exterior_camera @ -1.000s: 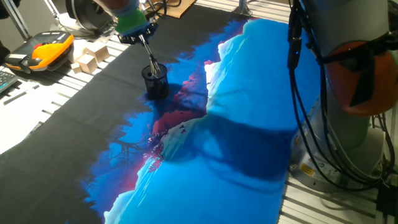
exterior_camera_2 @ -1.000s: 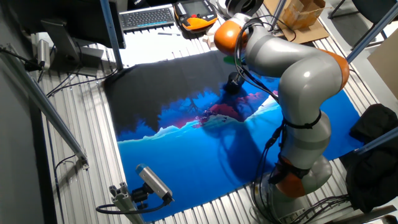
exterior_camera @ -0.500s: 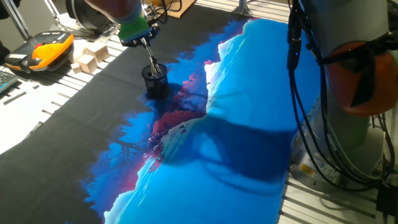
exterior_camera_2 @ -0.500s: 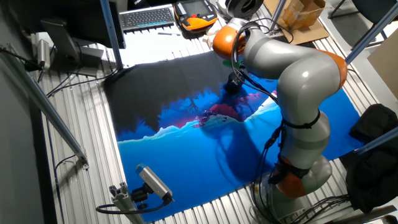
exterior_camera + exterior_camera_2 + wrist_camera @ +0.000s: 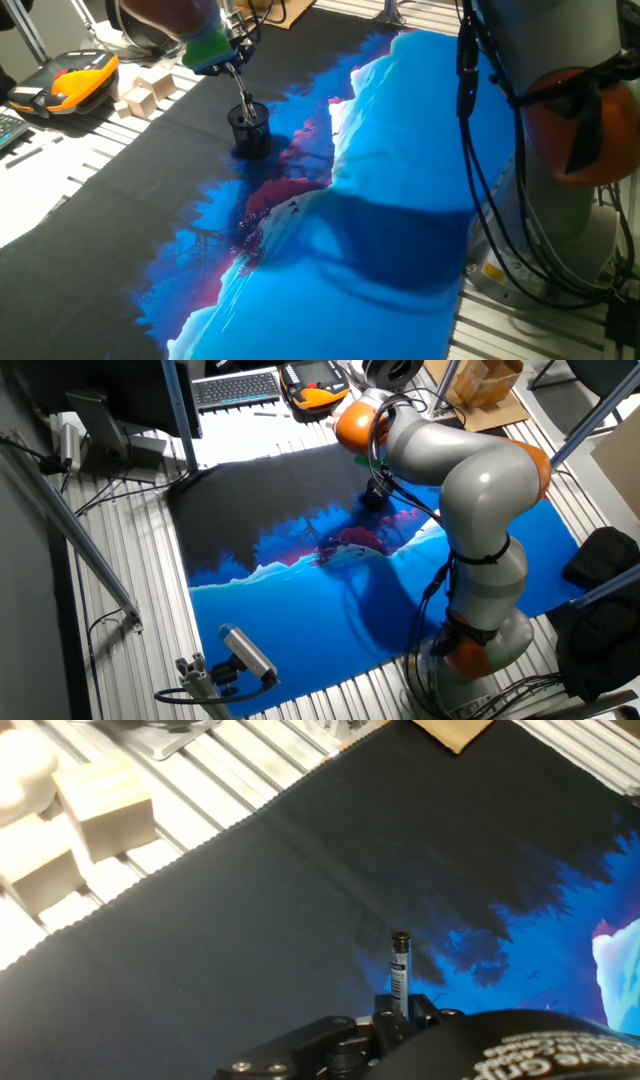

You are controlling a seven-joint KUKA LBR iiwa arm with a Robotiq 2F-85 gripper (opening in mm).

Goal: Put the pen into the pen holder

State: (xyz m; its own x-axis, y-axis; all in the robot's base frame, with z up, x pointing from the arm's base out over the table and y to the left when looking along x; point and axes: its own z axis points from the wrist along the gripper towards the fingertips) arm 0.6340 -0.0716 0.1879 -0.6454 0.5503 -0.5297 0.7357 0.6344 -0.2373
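Note:
The pen holder (image 5: 250, 130) is a small black cup standing on the dark part of the cloth; it also shows in the other fixed view (image 5: 371, 501), partly behind the arm. My gripper (image 5: 226, 58), under a green collar, is up and left of the cup and is shut on the pen (image 5: 241, 92). The pen slants down to the right, and its lower end meets the cup's rim. I cannot tell whether the tip is inside. In the hand view the pen (image 5: 400, 975) sticks out between the fingers over black cloth, and the cup is not seen there.
The blue and black cloth (image 5: 400, 200) covers the table. Wooden blocks (image 5: 150, 92) lie left of the cup and also show in the hand view (image 5: 100, 810). An orange and black device (image 5: 75, 82) and a keyboard (image 5: 237, 385) lie beyond. Arm cables (image 5: 490, 150) hang at right.
My hand has shifted slightly down. The pen's lower end has stayed at the cup's rim. The cup has not moved.

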